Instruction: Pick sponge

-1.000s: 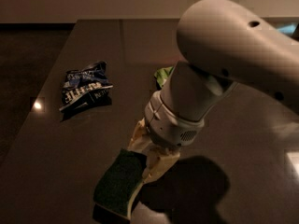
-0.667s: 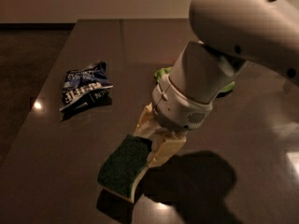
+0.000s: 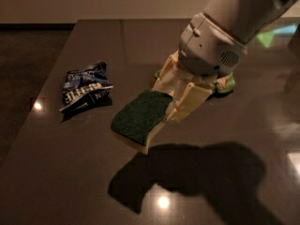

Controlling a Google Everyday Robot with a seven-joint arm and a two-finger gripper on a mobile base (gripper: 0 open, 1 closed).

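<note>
The sponge (image 3: 139,117) has a dark green scouring top over a pale yellow-green foam layer. It hangs tilted in the air above the dark table (image 3: 61,172) and casts a shadow below. My gripper (image 3: 168,101) is shut on the sponge's right end, with cream fingers (image 3: 188,102) on either side of it. The white arm rises from there to the upper right.
A dark blue snack bag (image 3: 84,86) with white lettering lies on the table to the left. A light green snack bag (image 3: 224,82) lies mostly hidden behind my wrist. The table's left edge runs beside a dark floor.
My gripper has risen with the sponge in it. The sponge now hangs higher above the table, and the arm has moved up and to the right.
</note>
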